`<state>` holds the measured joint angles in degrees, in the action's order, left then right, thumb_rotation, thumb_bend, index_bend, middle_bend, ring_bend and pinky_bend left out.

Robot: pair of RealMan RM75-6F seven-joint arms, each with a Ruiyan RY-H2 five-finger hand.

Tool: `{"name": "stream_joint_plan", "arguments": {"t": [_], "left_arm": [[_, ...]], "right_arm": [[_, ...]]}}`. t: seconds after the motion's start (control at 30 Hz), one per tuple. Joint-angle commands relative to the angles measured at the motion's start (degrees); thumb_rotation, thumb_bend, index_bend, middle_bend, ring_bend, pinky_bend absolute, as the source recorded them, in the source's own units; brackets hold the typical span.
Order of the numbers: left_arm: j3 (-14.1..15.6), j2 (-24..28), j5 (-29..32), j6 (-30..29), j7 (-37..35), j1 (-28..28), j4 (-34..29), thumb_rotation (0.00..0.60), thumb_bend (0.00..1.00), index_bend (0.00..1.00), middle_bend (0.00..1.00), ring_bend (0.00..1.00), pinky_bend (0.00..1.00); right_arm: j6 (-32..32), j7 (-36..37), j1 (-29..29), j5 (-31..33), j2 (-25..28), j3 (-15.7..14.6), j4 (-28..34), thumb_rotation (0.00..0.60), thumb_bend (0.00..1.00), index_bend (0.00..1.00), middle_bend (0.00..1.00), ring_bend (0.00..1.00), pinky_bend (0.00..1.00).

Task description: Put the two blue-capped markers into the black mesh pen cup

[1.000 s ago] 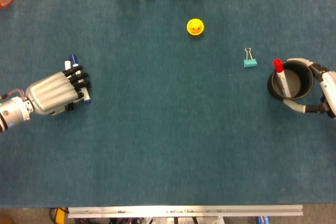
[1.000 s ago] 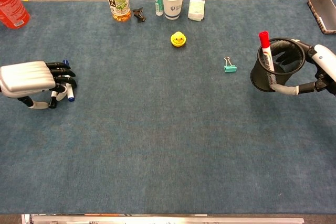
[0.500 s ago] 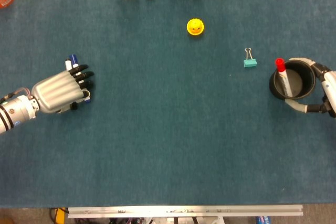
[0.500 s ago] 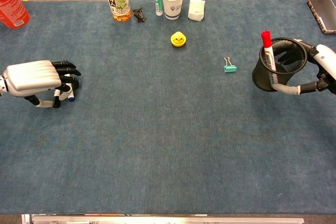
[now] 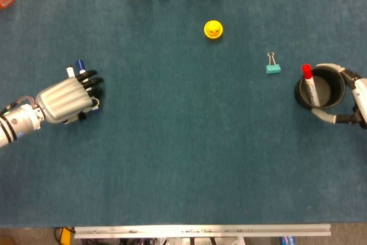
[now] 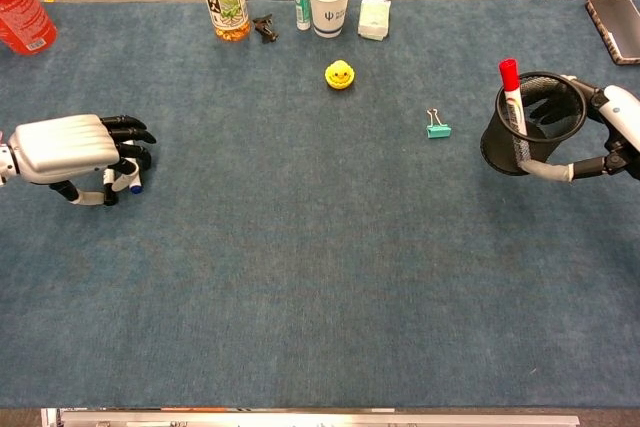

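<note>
At the left edge of the frame, the left hand (image 5: 64,99) has crept a touch rightward over the two blue-capped markers (image 5: 81,65). Its fingers are curled down around them, and a blue tip pokes out by the fingertips in the chest view, but whether they are truly gripped I cannot tell. So the pickup looks to be in progress, nothing lifted yet.

Across the middle lies open blue table (image 5: 183,159). Only a yellow duck (image 5: 213,29) and a teal binder clip (image 5: 273,67) sit above the direct path rightward.

At the far right, the black mesh pen cup (image 5: 319,88), with a red-capped marker (image 5: 308,84) inside, has slid slightly toward the edge. The right hand (image 6: 605,137) wraps it, fingers closed around its wall, steadying it near the table's right border.
</note>
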<state>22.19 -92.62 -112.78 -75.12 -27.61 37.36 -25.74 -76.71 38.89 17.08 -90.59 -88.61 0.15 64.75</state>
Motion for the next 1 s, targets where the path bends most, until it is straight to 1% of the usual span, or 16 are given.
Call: {"name": "stream_joint_plan", "arguments": {"t": [0.03,0.3,0.53,0.73,1.0], "left_arm": [[-0.05,0.00,0.06,-0.04,0.09,0.03,-0.11,0.600,0.24,0.58,0.22,0.12,0.11],[-0.60,0.08,0.88,0.17,-0.45,0.03,-1.64,0.600,0.24,0.62,0.23,0.12,0.11],[-2.07,1.90,2.52,-0.48,-2.01,0.34,-5.17,0.600,0.24,0.62,0.23,0.12,0.11],[-3.47,4.83,3.93,-1.74,-3.26,0.56,-11.09,0.600,0.24,0.63,0.23,0.12,0.11],[-5.78,9.70,6.31,-2.06,-4.21,1.13,-21.22,0.600,0.24,0.63,0.23,0.12,0.11]], "right_arm": [[-0.05,0.01,-0.01,-0.01,0.02,0.02,0.02,0.600,0.45,0.41,0.42,0.34,0.31],[-0.39,0.10,-0.20,-0.08,0.16,0.03,0.16,0.600,0.45,0.42,0.42,0.34,0.31],[-0.07,-0.05,0.08,-0.26,0.38,0.01,0.51,0.600,0.45,0.42,0.42,0.34,0.31],[0.10,0.21,0.55,-0.53,0.03,0.14,0.48,0.600,0.45,0.42,0.42,0.34,0.31],[0.78,0.24,1.72,-1.17,-0.20,0.28,0.63,0.600,0.45,0.42,0.42,0.34,0.31]]}}
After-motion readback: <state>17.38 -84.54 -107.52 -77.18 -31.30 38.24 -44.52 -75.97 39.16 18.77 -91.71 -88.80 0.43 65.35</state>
